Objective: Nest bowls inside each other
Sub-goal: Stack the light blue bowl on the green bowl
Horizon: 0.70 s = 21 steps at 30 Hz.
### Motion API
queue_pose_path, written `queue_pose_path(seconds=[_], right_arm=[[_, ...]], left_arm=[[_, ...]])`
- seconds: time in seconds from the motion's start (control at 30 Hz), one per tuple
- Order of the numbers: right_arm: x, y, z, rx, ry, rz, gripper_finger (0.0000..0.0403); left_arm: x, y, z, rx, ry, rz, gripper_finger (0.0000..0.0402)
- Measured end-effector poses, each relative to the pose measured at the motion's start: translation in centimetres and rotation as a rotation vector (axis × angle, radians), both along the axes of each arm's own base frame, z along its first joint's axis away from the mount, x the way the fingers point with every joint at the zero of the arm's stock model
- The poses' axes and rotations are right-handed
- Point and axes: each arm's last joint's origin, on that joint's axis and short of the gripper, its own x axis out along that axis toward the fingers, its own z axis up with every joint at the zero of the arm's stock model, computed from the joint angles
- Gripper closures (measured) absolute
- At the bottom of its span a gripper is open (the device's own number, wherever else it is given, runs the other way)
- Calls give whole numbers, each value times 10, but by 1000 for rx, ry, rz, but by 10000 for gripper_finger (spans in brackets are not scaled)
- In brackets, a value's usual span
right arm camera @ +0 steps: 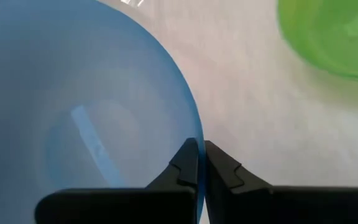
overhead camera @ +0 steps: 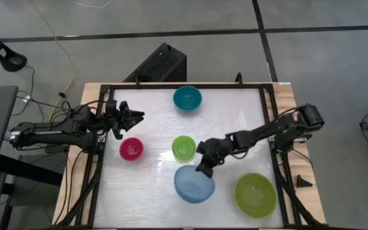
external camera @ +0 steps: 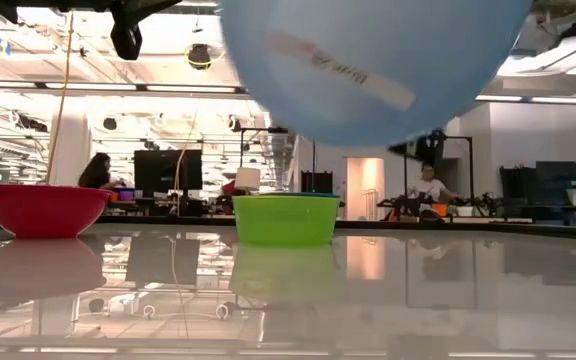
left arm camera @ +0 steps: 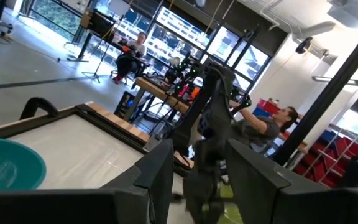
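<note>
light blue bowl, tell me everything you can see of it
The light blue round plastic bowl is plain and slightly translucent, with a pale strip, perhaps a label, on its base. It faces mouth up near the table's front edge, between the small lime green bowl and the large lime green bowl. The right gripper is shut on its rim. In the low view its underside hangs clear of the tabletop, so it is lifted.

Five bowls are on or held above the white table [overhead camera: 152,191], placed here from the small lime green bowl [overhead camera: 183,147] at the middle: one teal bowl [overhead camera: 187,98] beyond it, one magenta pink bowl [overhead camera: 131,149] to its left, one light blue bowl [overhead camera: 193,184] just before it, one large lime green bowl [overhead camera: 255,195] to the right front. Two dark arms reach in.
</note>
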Motion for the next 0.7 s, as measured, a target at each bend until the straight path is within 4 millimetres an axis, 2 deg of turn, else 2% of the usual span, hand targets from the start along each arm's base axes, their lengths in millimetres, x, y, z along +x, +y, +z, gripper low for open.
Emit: queue_pose_path(seconds=[0.13, 0.37, 0.53, 0.7], right_arm=[[-27, -11, 26, -42, 42, -13, 373], [-99, -9, 63, -124, 180, -75, 373], [-145, 7, 71, -157, 286, -133, 373], [-172, 27, 67, -192, 388, -146, 373]], left_arm=[[0, 0, 0, -5, -1, -5, 269], [1, 0, -2, -7, 25, -10, 269], [1, 0, -3, -7, 29, -10, 269], [1, 0, -3, -8, 29, -7, 269]])
